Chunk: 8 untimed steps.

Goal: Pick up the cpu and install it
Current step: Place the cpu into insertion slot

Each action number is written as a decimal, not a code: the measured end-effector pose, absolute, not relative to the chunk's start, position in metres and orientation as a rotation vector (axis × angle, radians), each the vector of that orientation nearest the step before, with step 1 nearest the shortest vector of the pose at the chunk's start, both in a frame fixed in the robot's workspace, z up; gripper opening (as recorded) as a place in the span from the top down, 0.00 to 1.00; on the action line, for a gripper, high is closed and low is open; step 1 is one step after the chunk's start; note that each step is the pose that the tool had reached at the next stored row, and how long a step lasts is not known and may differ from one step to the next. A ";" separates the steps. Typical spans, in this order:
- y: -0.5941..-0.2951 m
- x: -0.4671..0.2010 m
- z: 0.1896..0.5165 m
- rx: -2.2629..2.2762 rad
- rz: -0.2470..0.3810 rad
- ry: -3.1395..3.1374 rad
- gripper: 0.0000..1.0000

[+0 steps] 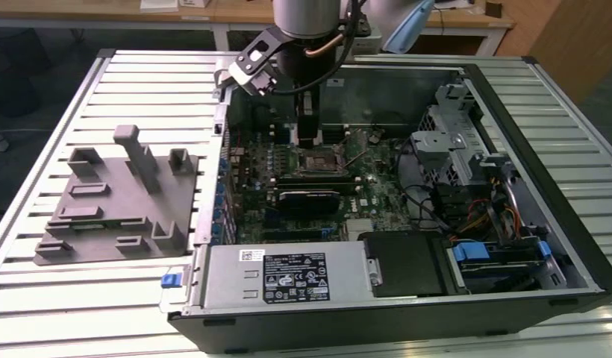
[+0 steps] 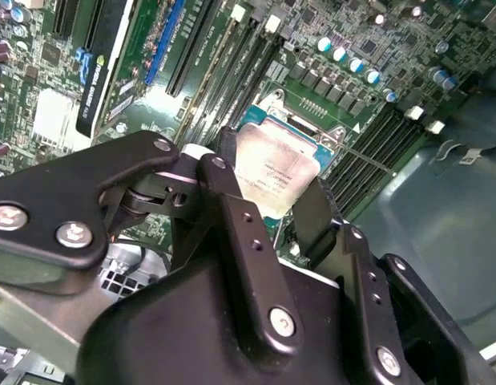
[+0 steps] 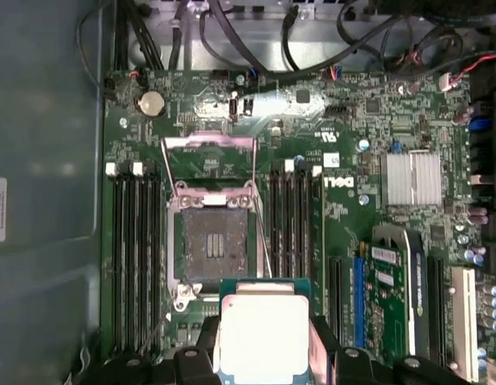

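The cpu, a pale silver square chip, sits between the fingers of my gripper, which is shut on it by its two side edges. In the second wrist view the cpu hangs just above the motherboard, partly covering the socket. The black-framed socket lies bare with its metal load plate flipped open beside it, and the chip is offset a little to one side of it. In the exterior view my gripper reaches down into the open computer case, right above the socket.
Memory slots flank the socket on both sides. A grey fixture block lies on the slatted table at the exterior view's left. The power supply, drive cage and cables crowd the case's near and right parts.
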<state>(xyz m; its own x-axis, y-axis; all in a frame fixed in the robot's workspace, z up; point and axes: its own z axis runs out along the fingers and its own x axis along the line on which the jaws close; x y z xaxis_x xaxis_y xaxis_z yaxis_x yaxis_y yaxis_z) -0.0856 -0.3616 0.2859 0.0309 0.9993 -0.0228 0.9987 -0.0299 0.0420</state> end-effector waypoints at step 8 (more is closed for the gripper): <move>-0.354 -0.075 0.273 2.220 0.020 2.157 0.47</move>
